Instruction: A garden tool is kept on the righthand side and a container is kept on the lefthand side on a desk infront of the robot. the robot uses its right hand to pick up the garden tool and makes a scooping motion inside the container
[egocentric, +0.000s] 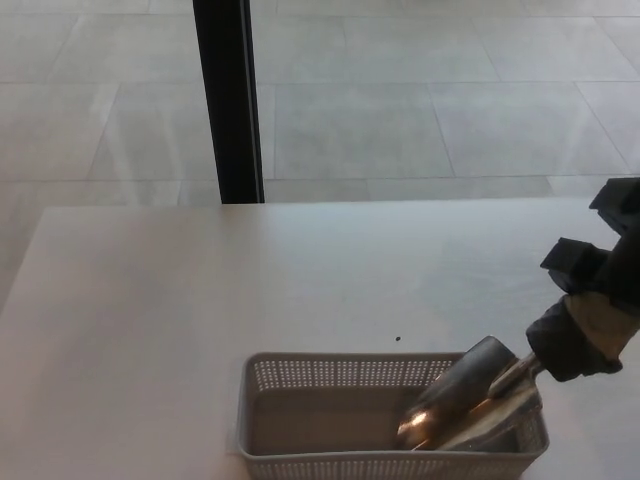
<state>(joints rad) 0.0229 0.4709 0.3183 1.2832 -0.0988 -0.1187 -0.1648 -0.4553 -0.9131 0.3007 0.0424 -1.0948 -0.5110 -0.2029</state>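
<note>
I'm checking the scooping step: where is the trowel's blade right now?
In the head view the trowel is low on the right, its blade dipped into the right end of the grey basket, held by the right hand.

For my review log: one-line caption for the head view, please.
Right hand dips a metal trowel into the grey perforated basket on the white desk.
</note>
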